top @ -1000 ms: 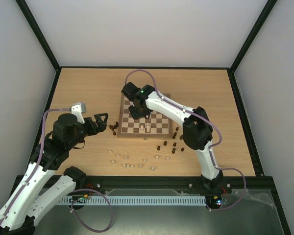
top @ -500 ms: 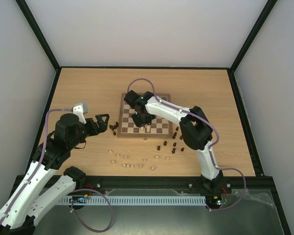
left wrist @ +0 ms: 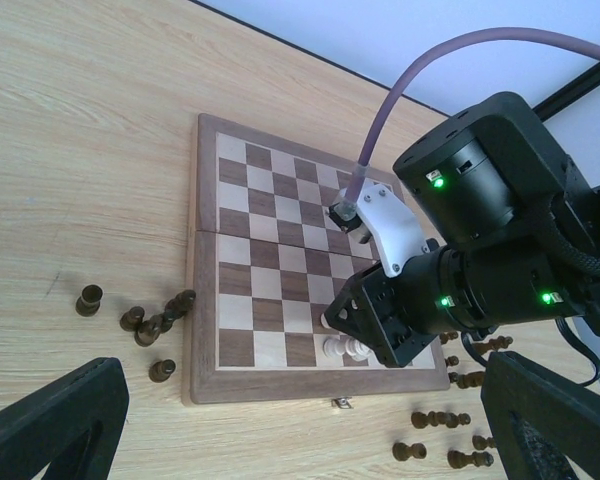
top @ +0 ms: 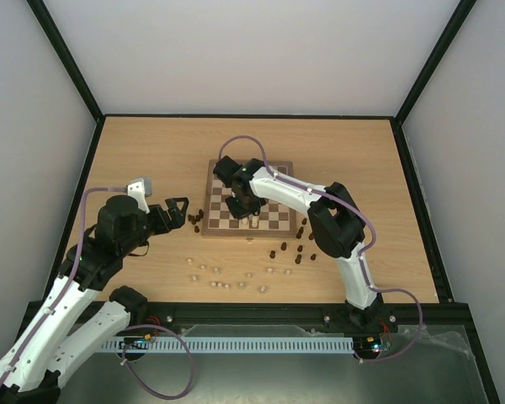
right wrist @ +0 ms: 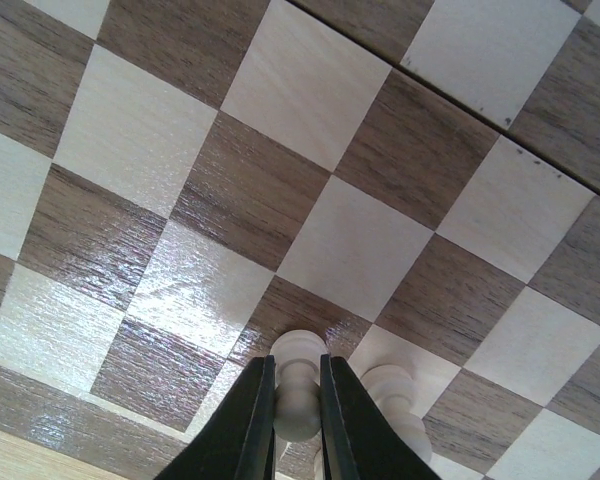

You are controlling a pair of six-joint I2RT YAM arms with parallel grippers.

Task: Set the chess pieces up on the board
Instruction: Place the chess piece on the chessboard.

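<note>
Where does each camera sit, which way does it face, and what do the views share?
Top external: above, behind the bases, looking down at the light-wood tabletop; left arm and right arm show.
Left wrist: left of the brown-and-cream checked wooden chessboard, facing across it; own open jaws.
Right wrist: just over the board, looking down; jaws shut on a pale cream wooden chess piece.
Shared: all three show the chessboard.

Board: dark-brown and cream checks, plain brown border. Chess pieces: cream, dark brown. Tabletop: light wood.
</note>
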